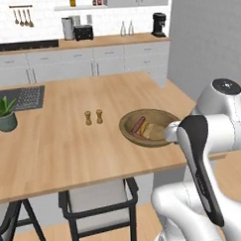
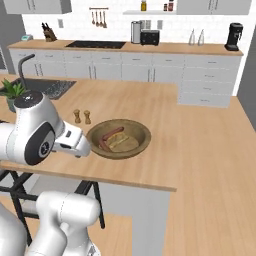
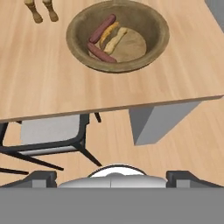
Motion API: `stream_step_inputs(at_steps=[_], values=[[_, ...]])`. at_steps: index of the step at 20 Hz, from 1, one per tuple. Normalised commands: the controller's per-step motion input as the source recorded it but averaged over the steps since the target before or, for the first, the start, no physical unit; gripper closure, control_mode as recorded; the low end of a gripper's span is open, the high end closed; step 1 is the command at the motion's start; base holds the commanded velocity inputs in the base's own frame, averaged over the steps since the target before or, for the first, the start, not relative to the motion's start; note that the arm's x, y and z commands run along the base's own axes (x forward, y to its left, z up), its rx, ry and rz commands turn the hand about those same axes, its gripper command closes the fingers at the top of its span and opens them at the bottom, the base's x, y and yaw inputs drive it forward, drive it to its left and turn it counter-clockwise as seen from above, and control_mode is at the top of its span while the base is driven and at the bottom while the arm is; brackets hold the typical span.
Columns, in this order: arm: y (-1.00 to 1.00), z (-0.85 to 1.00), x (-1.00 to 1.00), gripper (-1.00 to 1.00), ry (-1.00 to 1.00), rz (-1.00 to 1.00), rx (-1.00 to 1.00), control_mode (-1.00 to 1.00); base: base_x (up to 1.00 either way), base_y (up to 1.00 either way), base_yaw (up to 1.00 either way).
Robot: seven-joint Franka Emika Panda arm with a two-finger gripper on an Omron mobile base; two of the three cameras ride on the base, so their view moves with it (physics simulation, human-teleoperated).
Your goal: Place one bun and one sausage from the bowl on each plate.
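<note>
You see the dark wooden bowl (image 3: pixel 117 36) on the island counter (image 1: pixel 54 145), near its front edge, & I take the bowl as the landmark for all places. Inside the bowl lie two sausages: one sausage (image 3: pixel 103 28) is at the far left part, tilted, the other sausage (image 3: pixel 101 53) is nearer to the front rim, on the left. Between and to the right of them are the buns (image 3: pixel 114 40), pale tan, close together; how many exactly I cannot tell, they blend w/ the bowl floor. In the right base view the bowl (image 2: pixel 119 138) has the sausage (image 2: pixel 110 136) on its left half & the bun (image 2: pixel 123 143) just beside it. Two small wooden shakers (image 1: pixel 93 117) stand upright on the counter, left of the bowl and a bit behind it, apart from it. A potted plant (image 1: pixel 4 113) is far left of the bowl, beside the sink (image 1: pixel 23 98). A chair (image 1: pixel 99 203) is under the counter edge, in front-left of the bowl. The gripper (image 3: pixel 111 175) hangs in front of the bowl, off the counter edge and above the floor; its jaws are spread wide apart and hold nothing, not touching the bowl
</note>
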Motion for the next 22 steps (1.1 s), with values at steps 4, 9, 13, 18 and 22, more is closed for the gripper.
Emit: stream_step_inputs(at_steps=[4,9,13,18,22], values=[[0.0,0.0,0.0,-1.0,0.0,0.0,0.0,1.0,0.51,-0.13,-0.16],[0.0,0.0,0.0,-1.0,0.0,0.0,0.0,1.0,0.45,-0.1,-0.18],[-0.06,0.0,0.52,-1.0,0.0,-0.05,0.02,-1.0,0.11,-0.03,-0.04],[-0.01,0.0,1.0,-1.0,0.0,-0.03,0.04,-1.0,0.0,0.0,0.0],[0.0,-0.03,1.0,-1.0,0.0,-0.05,0.05,-1.0,0.0,0.0,0.0]])
